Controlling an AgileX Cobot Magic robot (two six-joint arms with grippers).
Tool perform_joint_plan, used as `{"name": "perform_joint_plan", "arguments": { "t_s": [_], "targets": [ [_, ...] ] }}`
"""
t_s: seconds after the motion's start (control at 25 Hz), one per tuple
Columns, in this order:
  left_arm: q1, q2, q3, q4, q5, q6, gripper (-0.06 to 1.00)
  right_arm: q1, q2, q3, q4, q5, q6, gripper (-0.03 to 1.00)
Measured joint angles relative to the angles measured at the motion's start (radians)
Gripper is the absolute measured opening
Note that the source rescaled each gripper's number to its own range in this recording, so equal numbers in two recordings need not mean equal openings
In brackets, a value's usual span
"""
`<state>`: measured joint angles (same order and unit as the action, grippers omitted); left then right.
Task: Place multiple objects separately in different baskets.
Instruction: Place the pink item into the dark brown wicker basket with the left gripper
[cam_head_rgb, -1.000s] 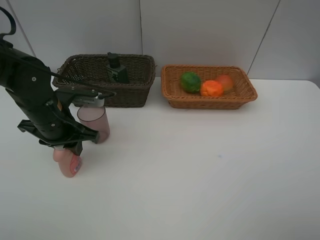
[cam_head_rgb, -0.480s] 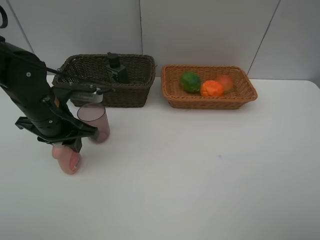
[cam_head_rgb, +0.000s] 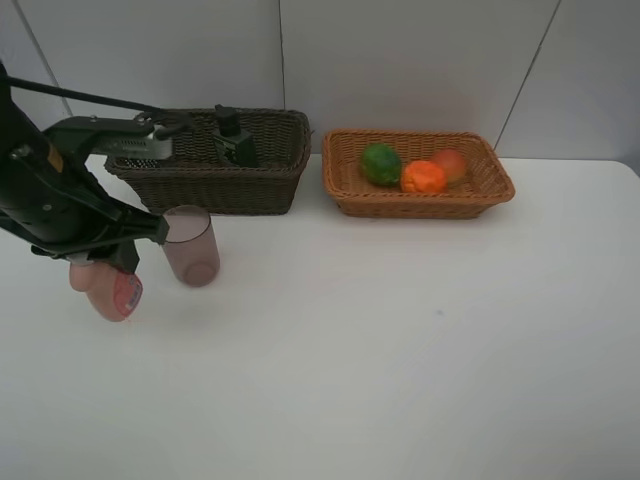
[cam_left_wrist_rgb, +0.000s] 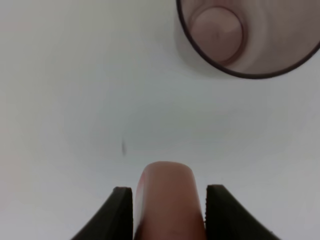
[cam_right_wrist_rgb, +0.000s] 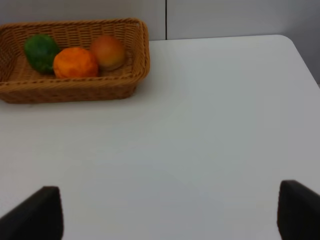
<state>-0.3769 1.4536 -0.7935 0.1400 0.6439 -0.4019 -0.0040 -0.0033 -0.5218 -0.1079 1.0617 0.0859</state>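
Pink bottle (cam_head_rgb: 112, 295) is the item in hand: your left tool (cam_left_wrist_rgb: 169, 212) has it pinched between its two dark fingers (cam_left_wrist_rgb: 119, 212), and in the high view it hangs just clear of the white surface (cam_head_rgb: 400, 350), tilted, near the front left. So you are in the carry step for this bottle (its white cap is hidden by the arm from above, and the wrist view shows only a rounded pink end between the fingers). The next move, as I judge it, calls for raising the bottle high enough to pass the near rim of the dark brown basket (cam_head_rgb: 215, 175), where the black square bottle (cam_head_rgb: 233, 140) already stands, then lowering and releasing beside it without knocking it. Mind the mauve cup (cam_head_rgb: 190, 245), which stands upright on the surface between your tool and that basket; a low path would likely tip it, and it looks light. The three fruits, green (cam_head_rgb: 380, 163), orange tangerine (cam_head_rgb: 423, 177) and peach-like (cam_head_rgb: 451, 163), already lie in the light tan basket (cam_head_rgb: 497, 187). Your right tool (cam_right_wrist_rgb: 165, 215) is spread wide and holds nothing, waiting over bare surface, well apart from the tan basket.
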Motion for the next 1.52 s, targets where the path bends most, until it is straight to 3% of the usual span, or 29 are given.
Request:
{"name": "perform_joint_plan", "arguments": {
  "t_s": [0.28,0.72,1.2,1.52],
  "targets": [
    [0.084,-0.085,-0.031,0.016,0.058,0.0,0.34,0.0,0.0,0.0,0.0,0.0,0.0,0.87],
    [0.094,0.004,-0.33,0.115,0.086,0.0,0.34,0.0,0.0,0.0,0.0,0.0,0.0,0.87],
    [0.094,0.324,-0.606,0.208,-0.086,0.0,0.34,0.0,0.0,0.0,0.0,0.0,0.0,0.87],
    [0.128,0.503,-0.648,0.243,-0.283,0.0,0.34,0.0,0.0,0.0,0.0,0.0,0.0,0.87]
  ]
}}
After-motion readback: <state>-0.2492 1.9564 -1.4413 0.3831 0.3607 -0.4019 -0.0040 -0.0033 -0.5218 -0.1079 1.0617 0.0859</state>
